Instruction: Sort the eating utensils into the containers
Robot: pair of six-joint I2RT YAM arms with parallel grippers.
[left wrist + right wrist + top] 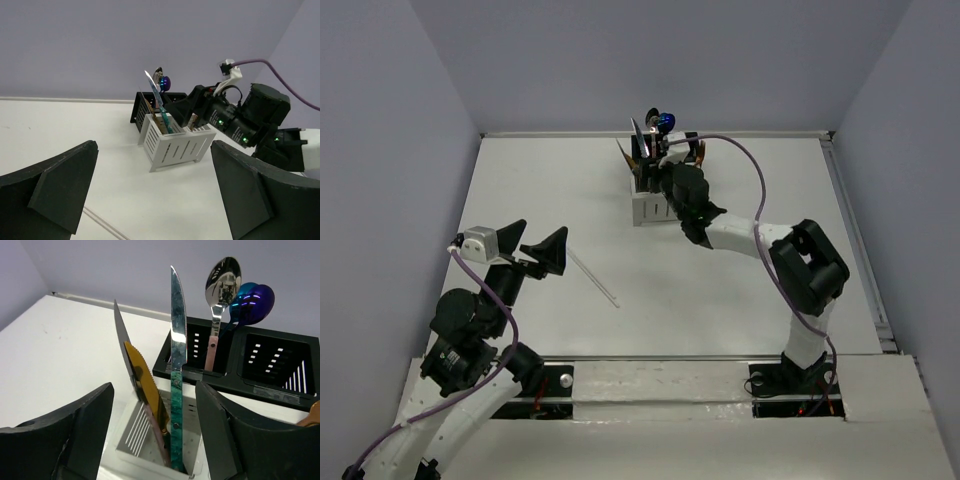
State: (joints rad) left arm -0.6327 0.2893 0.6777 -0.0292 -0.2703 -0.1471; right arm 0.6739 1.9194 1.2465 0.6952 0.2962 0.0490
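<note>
**A:** What sits closest to the bases?

**B:** The left gripper, lower left of the overhead view. Its jaws are spread wide and hold nothing.

**A:** And the loose pieces?

**B:** Two pale slim utensils lie flat on the table, just right of that gripper. Their long axes run from upper left to lower right. The left arm is far nearer, so I'd give it the pick.

**A:** Farther back?

**B:** The right gripper hangs over the caddy, top centre. Its fingers stand wide on either side of a teal-handled knife upright in a white compartment, and they grip nothing.
</note>
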